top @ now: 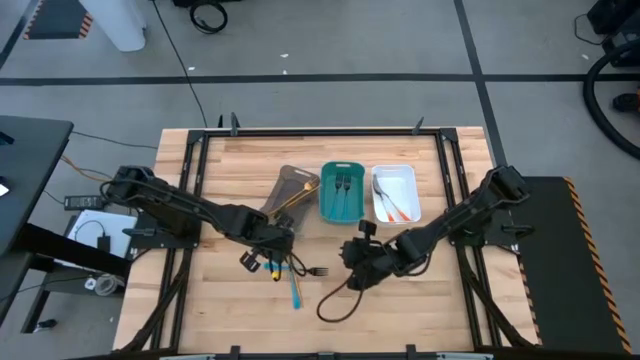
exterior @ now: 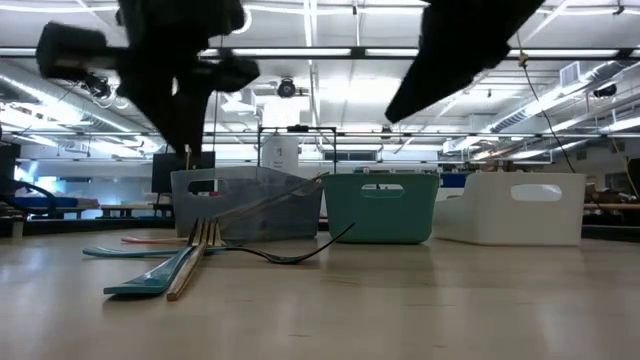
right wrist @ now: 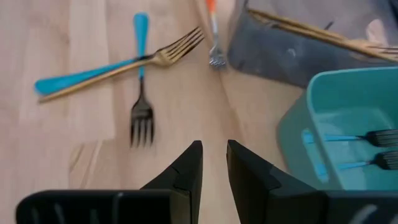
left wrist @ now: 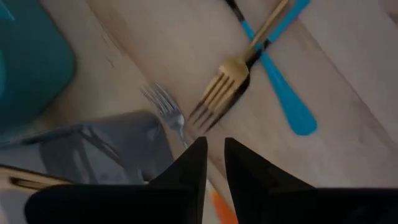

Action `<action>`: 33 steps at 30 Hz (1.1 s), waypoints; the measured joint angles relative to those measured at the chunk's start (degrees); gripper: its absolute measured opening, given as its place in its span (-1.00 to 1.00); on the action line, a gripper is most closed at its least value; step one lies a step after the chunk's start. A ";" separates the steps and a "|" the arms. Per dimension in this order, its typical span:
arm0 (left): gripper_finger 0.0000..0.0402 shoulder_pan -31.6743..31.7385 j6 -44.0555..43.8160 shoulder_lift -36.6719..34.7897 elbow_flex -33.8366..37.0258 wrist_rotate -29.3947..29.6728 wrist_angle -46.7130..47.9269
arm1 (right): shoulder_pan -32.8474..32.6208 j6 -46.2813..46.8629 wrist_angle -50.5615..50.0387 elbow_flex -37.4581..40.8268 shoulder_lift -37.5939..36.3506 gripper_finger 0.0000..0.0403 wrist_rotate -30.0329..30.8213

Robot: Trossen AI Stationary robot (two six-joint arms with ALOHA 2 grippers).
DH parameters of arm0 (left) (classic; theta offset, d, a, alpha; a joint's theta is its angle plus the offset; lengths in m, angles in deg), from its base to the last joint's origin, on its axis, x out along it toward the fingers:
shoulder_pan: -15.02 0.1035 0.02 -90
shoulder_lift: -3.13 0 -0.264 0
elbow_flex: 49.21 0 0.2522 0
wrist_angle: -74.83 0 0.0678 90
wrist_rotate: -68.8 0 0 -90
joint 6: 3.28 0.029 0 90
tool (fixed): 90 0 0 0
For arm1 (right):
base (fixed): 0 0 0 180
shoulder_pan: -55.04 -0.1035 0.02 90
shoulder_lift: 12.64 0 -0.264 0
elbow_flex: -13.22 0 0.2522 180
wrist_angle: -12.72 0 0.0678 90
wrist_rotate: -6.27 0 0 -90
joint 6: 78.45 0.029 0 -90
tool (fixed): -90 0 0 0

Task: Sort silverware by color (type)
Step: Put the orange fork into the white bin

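Sorting well under way, by the look of it. Gold pieces in the grey tray [top: 297, 188], blue-handled forks in the teal tray [top: 341, 190], orange-handled ones in the white tray [top: 394, 193]. Left on the table beside the grey tray: a gold fork [right wrist: 124, 64] crossed over blue-handled pieces [right wrist: 140, 81], plus an orange-handled fork [right wrist: 213, 31]. Left gripper [left wrist: 214, 163] above these, fingers a narrow slit apart, holding nothing visible. Right gripper [right wrist: 213, 167] raised near the teal tray, narrowly parted, empty. No readable writing or labels anywhere.
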 joint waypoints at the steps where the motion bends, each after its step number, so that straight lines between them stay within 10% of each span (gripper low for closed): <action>1: -0.68 0.20 -0.36 -0.38 1.49 0.01 -1.42 | 0.36 -0.14 0.53 0.01 0.00 -0.60 0.44; 24: -0.68 3.45 -4.45 -13.87 25.87 0.21 -24.29 | 6.19 -11.33 23.35 6.93 0.07 -0.60 2.87; 33: -0.68 7.09 -19.14 -14.44 29.05 1.32 -30.43 | 5.55 -11.07 35.66 13.84 0.09 -0.60 8.47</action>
